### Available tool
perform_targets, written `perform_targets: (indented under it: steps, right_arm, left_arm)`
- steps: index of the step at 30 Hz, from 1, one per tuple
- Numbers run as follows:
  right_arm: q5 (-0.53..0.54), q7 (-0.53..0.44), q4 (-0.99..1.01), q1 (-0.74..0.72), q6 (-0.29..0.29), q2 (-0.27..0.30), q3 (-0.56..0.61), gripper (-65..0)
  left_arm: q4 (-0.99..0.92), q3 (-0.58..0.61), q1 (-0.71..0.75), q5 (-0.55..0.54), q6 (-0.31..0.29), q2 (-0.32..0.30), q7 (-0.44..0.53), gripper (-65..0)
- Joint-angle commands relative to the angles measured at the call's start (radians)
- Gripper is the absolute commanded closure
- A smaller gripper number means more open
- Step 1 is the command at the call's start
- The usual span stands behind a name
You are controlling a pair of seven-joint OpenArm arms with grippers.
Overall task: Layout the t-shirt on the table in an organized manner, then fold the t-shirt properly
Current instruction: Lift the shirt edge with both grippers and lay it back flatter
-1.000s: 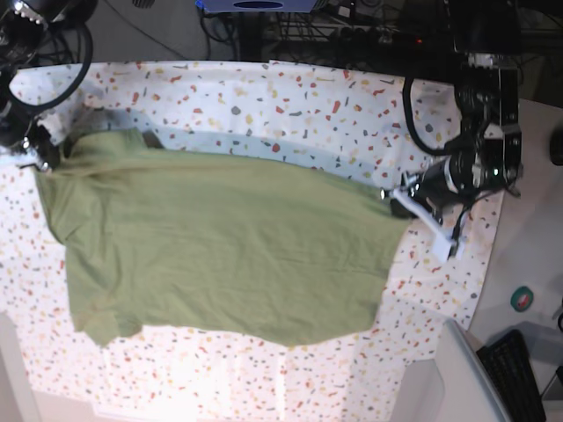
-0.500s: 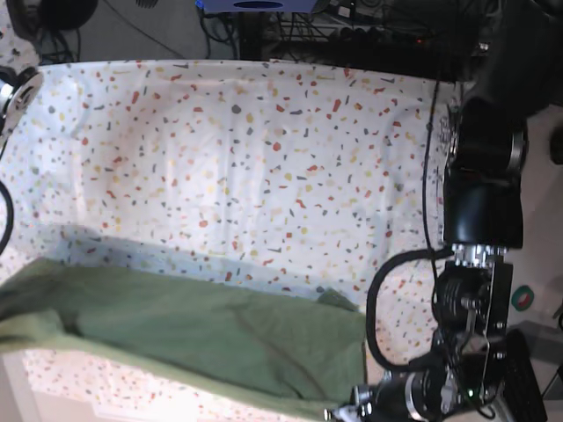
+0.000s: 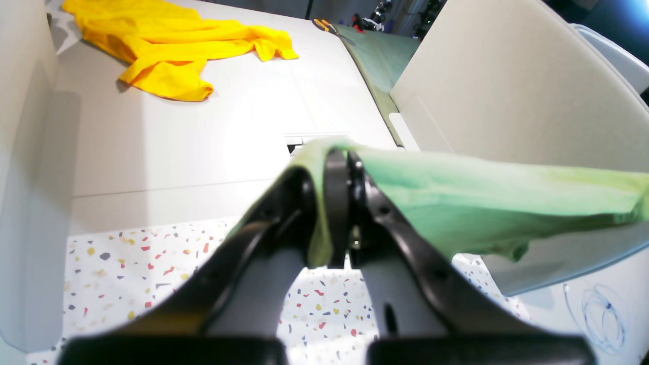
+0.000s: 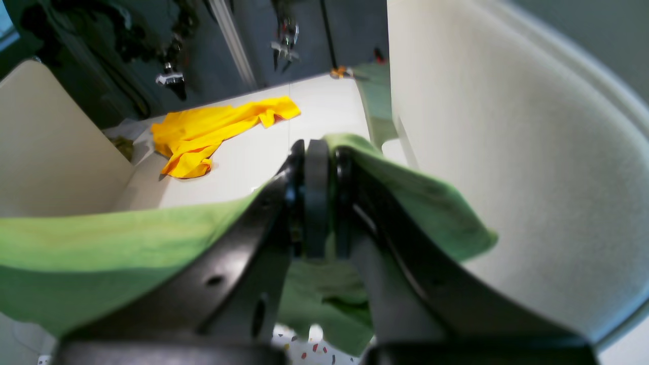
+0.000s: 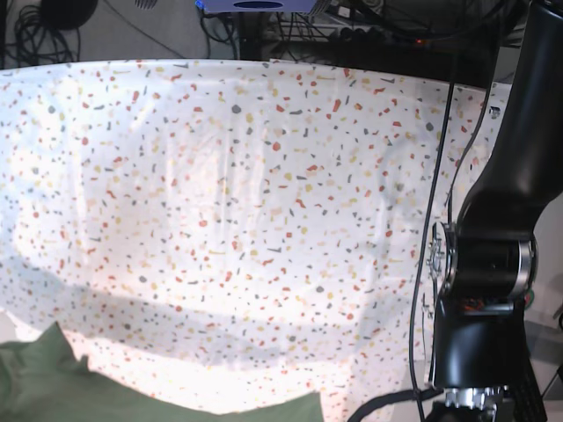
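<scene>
The olive-green t-shirt (image 5: 88,396) shows in the base view only as a strip at the bottom edge, past the near side of the speckled table (image 5: 220,193). In the left wrist view my left gripper (image 3: 346,162) is shut on a corner of the t-shirt (image 3: 481,203), which stretches taut to the right, above the table (image 3: 152,263). In the right wrist view my right gripper (image 4: 320,152) is shut on another edge of the t-shirt (image 4: 101,243), which runs off to the left and droops below the fingers. Neither gripper's tip shows in the base view.
The left arm's black column (image 5: 484,290) rises at the right of the base view. A yellow garment (image 3: 172,45) lies on a plain grey surface beyond the table. A pale curved panel (image 3: 507,76) stands close on the right in both wrist views.
The t-shirt has been lifted and carried off most of the table toward the near edge, from spread across it to a strip at the bottom. Both arms moved that way with it.
</scene>
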State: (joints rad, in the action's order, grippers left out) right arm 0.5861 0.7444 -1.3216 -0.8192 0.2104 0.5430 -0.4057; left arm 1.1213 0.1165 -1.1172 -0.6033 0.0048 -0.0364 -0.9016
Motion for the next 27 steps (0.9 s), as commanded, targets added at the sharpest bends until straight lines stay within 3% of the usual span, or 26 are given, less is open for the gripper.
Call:
perform_targets:
  steps: [1,5,9,12,15,20,24,27]
  right_arm:
    - [0.011,-0.001,-0.032,0.016,0.007,0.015,-0.003,0.0]
    - [0.013,-0.006,-0.148,0.252,0.002,-0.002,-0.003,0.0]
    - [0.01,-0.016,-0.218,0.513,0.001,-0.108,-0.086,0.0]
    - [0.005,-0.018,-0.212,0.656,0.007,-0.214,-0.167,0.0]
    - [0.005,-0.024,-0.183,0.789,0.008,-0.283,-0.19,0.0]
    - [0.005,-0.162,-0.086,0.963,0.01,-0.352,-0.186,0.0]
    - [0.01,-0.216,-0.068,1.059,0.011,-0.358,-0.186,0.0]
    - [0.01,-0.219,-0.072,1.104,0.057,-0.361,-0.19,0.0]
  left_arm:
    - [0.046,-0.005,0.004,-0.008,-0.001,-0.003,0.02,0.0]
    - [0.23,-0.027,0.194,-0.008,-0.001,-0.029,-0.054,0.0]
    - [0.386,-0.056,0.461,-0.007,-0.001,-0.052,-0.093,0.0]
    - [0.457,-0.056,0.681,-0.007,-0.002,-0.087,-0.093,0.0]
    - [0.494,-0.056,0.883,0.0,-0.004,-0.122,-0.089,0.0]
    - [0.451,-0.054,1.139,0.001,-0.006,-0.171,0.069,0.0]
    - [0.385,-0.054,1.215,0.001,-0.006,-0.221,0.147,0.0]
    - [0.372,-0.056,1.244,0.001,-0.006,-0.251,0.157,0.0]
